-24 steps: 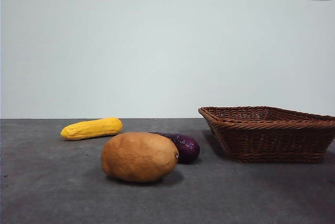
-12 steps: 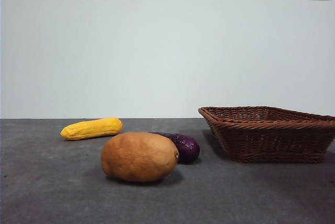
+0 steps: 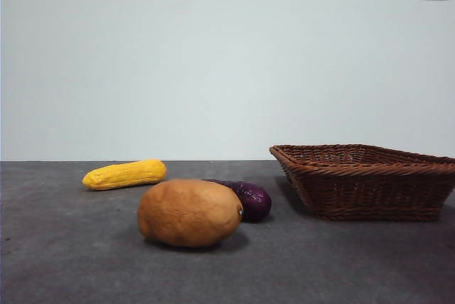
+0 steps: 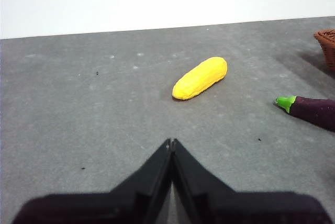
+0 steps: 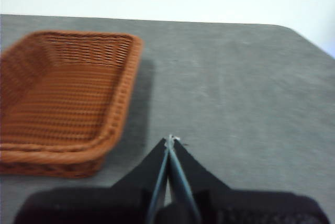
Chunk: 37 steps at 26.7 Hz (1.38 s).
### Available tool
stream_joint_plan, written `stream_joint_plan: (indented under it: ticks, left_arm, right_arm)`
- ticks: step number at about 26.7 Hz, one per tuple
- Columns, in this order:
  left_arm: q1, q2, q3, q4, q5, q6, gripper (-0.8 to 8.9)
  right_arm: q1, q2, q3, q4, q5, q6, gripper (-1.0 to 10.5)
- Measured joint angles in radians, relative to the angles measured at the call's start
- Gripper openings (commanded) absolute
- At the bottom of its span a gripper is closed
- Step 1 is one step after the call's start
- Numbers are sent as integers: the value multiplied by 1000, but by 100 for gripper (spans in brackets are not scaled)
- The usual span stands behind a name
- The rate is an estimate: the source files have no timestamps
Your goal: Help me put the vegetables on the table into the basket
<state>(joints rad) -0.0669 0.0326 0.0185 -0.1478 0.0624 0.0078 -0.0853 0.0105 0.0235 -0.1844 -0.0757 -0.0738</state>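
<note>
Jaws of the left gripper [image 4: 171, 141] are pressed together tip to tip with nothing between them, poised above bare dark grey matte surface [image 4: 78, 109]. Ahead of those closed tips and a little toward the basket side lies the long yellow corn cob [image 4: 200, 77], well apart from them. Farther to that side, the smaller glossy dark purple eggplant [image 4: 313, 111] lies with its green cap pointing back toward the jaws' line, also untouched. In the front view the corn cob [image 3: 124, 174] lies farthest back, the large rounded tan-orange potato [image 3: 190, 212] sits nearest the camera, and the eggplant [image 3: 247, 199] is tucked just behind the potato's basket-side end; whether the two touch cannot be told. Neither arm shows in that view. The shallow rectangular dark brown woven wicker basket [image 3: 366, 180] stands apart from all three vegetables, holding nothing. Jaws of the right gripper [image 5: 169, 139] are likewise closed on nothing, with the basket [image 5: 63, 98] ahead and just to one side of their tips, over open surface.
</note>
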Motion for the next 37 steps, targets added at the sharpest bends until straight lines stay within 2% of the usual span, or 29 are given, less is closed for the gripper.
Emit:
stream_joint_plan:
  ticks: [5,12,16,21,30,37]
  left_arm:
    - [0,0,0,0,0,0,-4]
    - [0,0,0,0,0,-29,-6]
    - [0,1,17,-11,2,-50,-6]
    - [0,45,124,-28,17,-63,-6]
    - [0,293,299,-136,87,-147,-6]
    - [0,513,502,-233,140,-192,-4]
  right_arm:
    - [0,0,0,3,-37,72,1]
    - [0,0,0,4,-45,291,-8]
    - [0,0,3,-2,-63,381,-8]
    - [0,42,60,-46,-26,481,-8]
    - [0,299,288,-67,-69,515,-8]
    - [0,577,573,-291,-112,515,-1]
